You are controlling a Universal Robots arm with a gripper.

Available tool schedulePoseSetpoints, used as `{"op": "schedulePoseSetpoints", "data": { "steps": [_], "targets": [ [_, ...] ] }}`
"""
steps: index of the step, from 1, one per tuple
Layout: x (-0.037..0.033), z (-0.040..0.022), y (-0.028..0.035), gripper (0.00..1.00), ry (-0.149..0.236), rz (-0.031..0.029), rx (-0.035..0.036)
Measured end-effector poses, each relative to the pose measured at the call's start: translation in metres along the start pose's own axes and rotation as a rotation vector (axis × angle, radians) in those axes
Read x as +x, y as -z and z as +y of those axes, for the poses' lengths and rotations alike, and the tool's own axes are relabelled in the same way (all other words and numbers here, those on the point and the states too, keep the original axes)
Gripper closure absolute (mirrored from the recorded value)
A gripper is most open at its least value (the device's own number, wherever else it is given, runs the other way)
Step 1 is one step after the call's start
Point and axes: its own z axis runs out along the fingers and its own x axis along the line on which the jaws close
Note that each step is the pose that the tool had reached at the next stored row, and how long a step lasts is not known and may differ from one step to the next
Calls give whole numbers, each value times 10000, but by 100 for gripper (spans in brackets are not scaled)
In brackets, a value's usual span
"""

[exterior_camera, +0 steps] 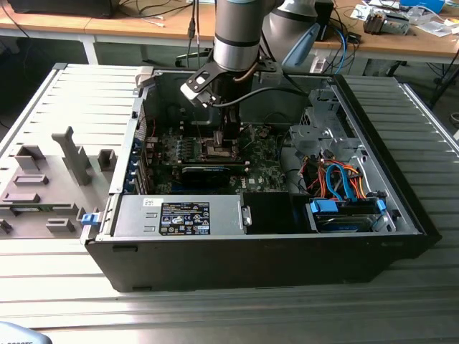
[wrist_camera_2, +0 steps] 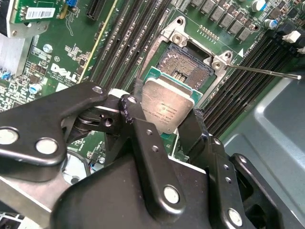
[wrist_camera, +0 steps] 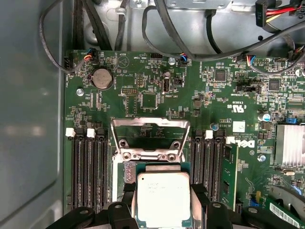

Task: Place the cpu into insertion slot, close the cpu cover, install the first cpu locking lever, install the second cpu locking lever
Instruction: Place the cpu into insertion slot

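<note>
On the ribbed metal worktop [exterior_camera: 423,143] lies the open computer case [exterior_camera: 251,265], its upper side uncovered. The arm [exterior_camera: 240,36] reaches down into the middle of that opening. The silver drive cage [exterior_camera: 319,136] is to the exterior view's right and the case's side wall [exterior_camera: 138,140] to the exterior view's left, both well apart from the arm.

The green motherboard [wrist_camera: 143,90] covers the case floor. Black cables [wrist_camera: 97,26] run beyond one edge of it, away from the hand. Black memory slots [wrist_camera: 88,167] flank the insertion slot [wrist_camera_2: 186,64] on two sides, close against its metal surround.

The insertion slot is bare, its field of gold contacts uncovered. The cpu cover [wrist_camera: 150,123] stands swung up at the edge of the slot farthest from the hand, and the board shows through its window. One thin locking lever [wrist_camera_2: 267,71] sticks out free from a corner of the surround, passing over the memory slots toward the grey case wall.

The hand [wrist_camera_2: 164,117] has its two black fingers [wrist_camera_2: 138,126] clamped on opposite edges of the cpu [wrist_camera_2: 169,105], whose metal lid faces up. The cpu hangs over the near edge of the insertion slot and overlaps part of it, with the rest of the contacts open beyond. Whether it touches the surround cannot be told.
</note>
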Motion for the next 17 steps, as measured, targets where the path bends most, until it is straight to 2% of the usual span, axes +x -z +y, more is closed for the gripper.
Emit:
{"op": "schedulePoseSetpoints", "data": {
  "steps": [17],
  "targets": [
    [33,-10,-28,46,0,0,0]
  ]
}}
